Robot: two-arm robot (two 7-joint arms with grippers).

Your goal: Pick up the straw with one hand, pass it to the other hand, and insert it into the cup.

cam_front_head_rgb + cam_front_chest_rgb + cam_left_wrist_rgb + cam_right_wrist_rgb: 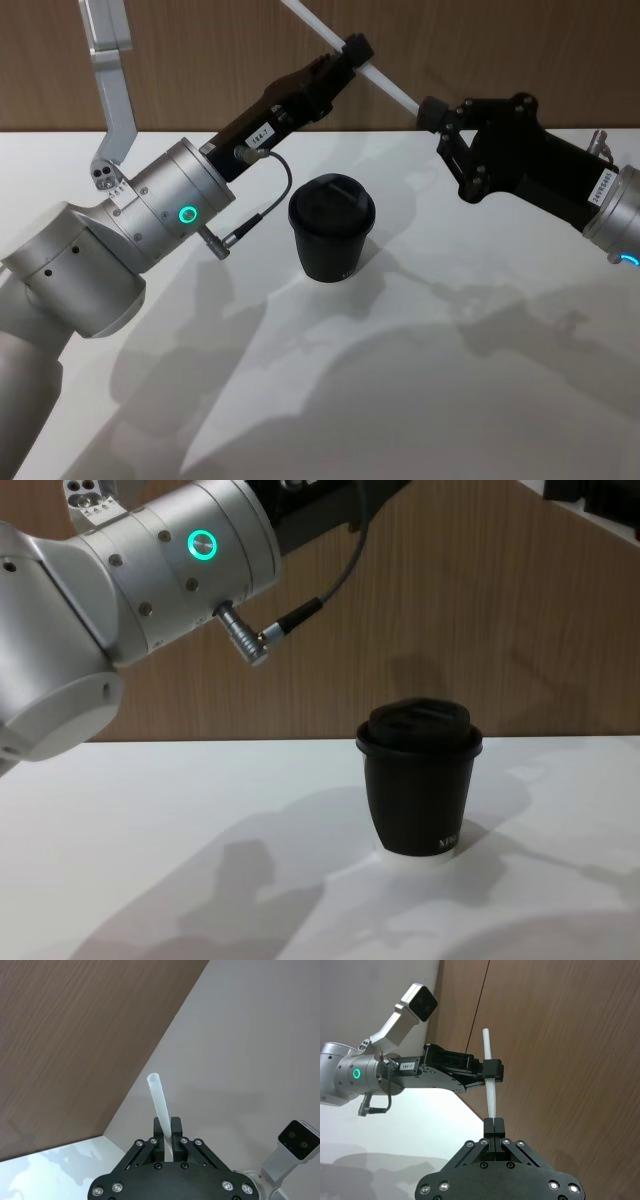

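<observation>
The white straw [386,83] hangs slanted in the air above and behind the cup, held at two places. My left gripper [354,47], on the silver wrist with the green ring, is shut on the middle of the straw [491,1095]. My right gripper [430,110] is shut on its lower end; in the right wrist view both my right gripper [493,1124] and my left gripper [492,1070] clamp it. From the left wrist, the straw [157,1096] sticks out between the closed fingers. The black lidded cup [332,228] stands upright on the table, also in the chest view [420,780].
The white table [420,390] lies open around the cup, with arm shadows across it. A brown wood wall [200,60] runs along its far edge. The left wrist's silver camera bracket [112,70] rises at the upper left.
</observation>
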